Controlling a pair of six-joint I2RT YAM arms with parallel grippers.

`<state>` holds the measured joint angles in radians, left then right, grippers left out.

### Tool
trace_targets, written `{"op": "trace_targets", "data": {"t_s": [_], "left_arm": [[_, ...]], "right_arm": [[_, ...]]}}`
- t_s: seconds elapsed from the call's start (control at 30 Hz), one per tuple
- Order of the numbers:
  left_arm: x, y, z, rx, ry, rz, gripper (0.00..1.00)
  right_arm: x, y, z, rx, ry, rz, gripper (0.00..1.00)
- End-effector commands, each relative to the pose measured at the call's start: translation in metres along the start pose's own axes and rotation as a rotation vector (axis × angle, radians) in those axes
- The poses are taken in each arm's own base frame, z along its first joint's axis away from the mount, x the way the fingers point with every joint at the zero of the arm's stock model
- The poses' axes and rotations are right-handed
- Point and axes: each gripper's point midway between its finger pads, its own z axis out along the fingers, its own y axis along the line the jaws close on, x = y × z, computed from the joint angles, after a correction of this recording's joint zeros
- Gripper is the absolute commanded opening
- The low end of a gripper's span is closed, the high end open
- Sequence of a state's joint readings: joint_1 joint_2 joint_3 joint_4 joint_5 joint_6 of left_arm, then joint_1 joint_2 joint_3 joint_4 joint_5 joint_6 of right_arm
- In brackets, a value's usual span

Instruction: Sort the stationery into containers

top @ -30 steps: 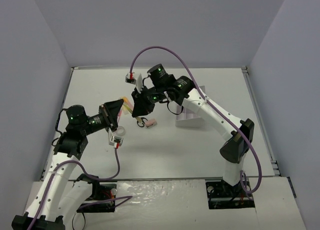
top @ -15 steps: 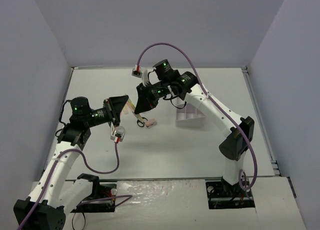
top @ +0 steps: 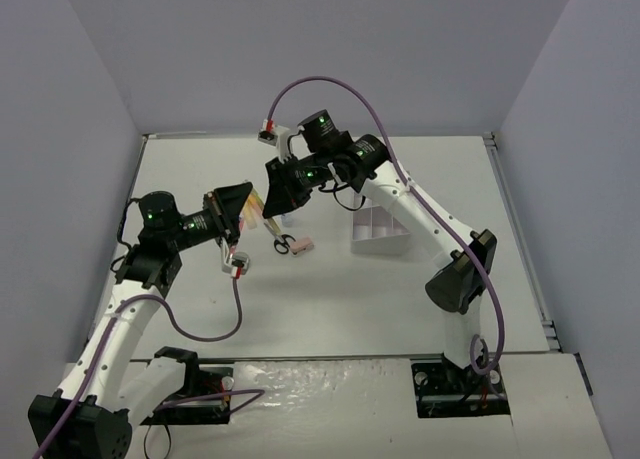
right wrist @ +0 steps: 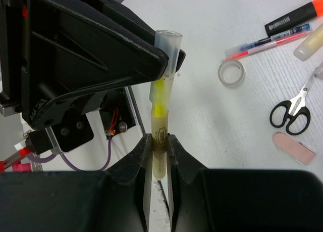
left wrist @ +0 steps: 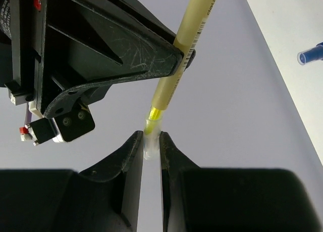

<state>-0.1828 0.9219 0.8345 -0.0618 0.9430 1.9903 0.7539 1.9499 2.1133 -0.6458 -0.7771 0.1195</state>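
A yellow highlighter (right wrist: 160, 126) hangs in the air between both grippers. My right gripper (right wrist: 160, 138) is shut on its barrel. My left gripper (left wrist: 150, 136) is shut on its clear cap (left wrist: 151, 143), and the yellow tip shows between cap and barrel. In the top view the two grippers meet at the highlighter (top: 259, 201), left gripper (top: 248, 209) and right gripper (top: 271, 195). On the table lie black-handled scissors (right wrist: 289, 112), a pink eraser (right wrist: 294, 147), a clear tape ring (right wrist: 231, 73), an orange highlighter (right wrist: 298, 17) and a pink pen (right wrist: 267, 41). The white organiser tray (top: 383, 243) stands partly under the right arm.
A small blue-capped bottle (left wrist: 310, 54) lies on the table far to the right in the left wrist view. A pale yellowish stick (right wrist: 310, 45) lies beside the pens. Grey walls enclose the table on three sides, and purple cables loop from both wrists.
Both grippers stay shut on the highlighter. Both wrists have moved a little toward the back, carrying the highlighter slightly backward.
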Motion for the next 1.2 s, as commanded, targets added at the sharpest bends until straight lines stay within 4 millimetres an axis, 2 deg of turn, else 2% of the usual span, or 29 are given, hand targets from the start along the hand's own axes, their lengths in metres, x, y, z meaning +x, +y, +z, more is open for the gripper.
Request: {"op": "trace_targets", "data": {"t_s": [0.0, 0.17, 0.33, 0.43, 0.53, 0.63, 0.83, 0.97, 1.17], "left_arm": [[-0.042, 0.051, 0.001, -0.145, -0.111, 0.774, 0.00], [-0.045, 0.051, 0.002, -0.163, -0.127, 0.773, 0.00], [-0.050, 0.051, 0.002, -0.193, -0.147, 0.778, 0.00], [-0.054, 0.055, 0.004, -0.241, -0.162, 0.808, 0.00], [-0.057, 0.058, 0.009, -0.269, -0.175, 0.826, 0.00], [-0.055, 0.061, 0.013, -0.263, -0.166, 0.833, 0.00], [-0.055, 0.050, 0.015, -0.231, -0.160, 0.812, 0.00], [-0.058, 0.046, 0.016, -0.235, -0.167, 0.810, 0.00], [-0.062, 0.050, 0.016, -0.261, -0.187, 0.814, 0.00]], "right_arm": [[-0.056, -0.001, 0.002, 0.029, -0.176, -0.131, 0.00], [-0.062, 0.016, -0.004, -0.033, -0.190, -0.195, 0.00], [-0.055, 0.024, -0.006, -0.080, -0.172, -0.207, 0.00], [-0.052, 0.021, -0.006, -0.065, -0.169, -0.212, 0.00], [-0.058, 0.015, -0.005, -0.032, -0.180, -0.210, 0.00], [-0.069, 0.010, -0.005, 0.005, -0.209, -0.222, 0.00], [-0.090, -0.003, -0.003, 0.073, -0.262, -0.244, 0.00], [-0.100, -0.002, -0.005, 0.088, -0.290, -0.285, 0.00], [-0.091, 0.012, 0.001, 0.016, -0.264, -0.304, 0.00]]}}
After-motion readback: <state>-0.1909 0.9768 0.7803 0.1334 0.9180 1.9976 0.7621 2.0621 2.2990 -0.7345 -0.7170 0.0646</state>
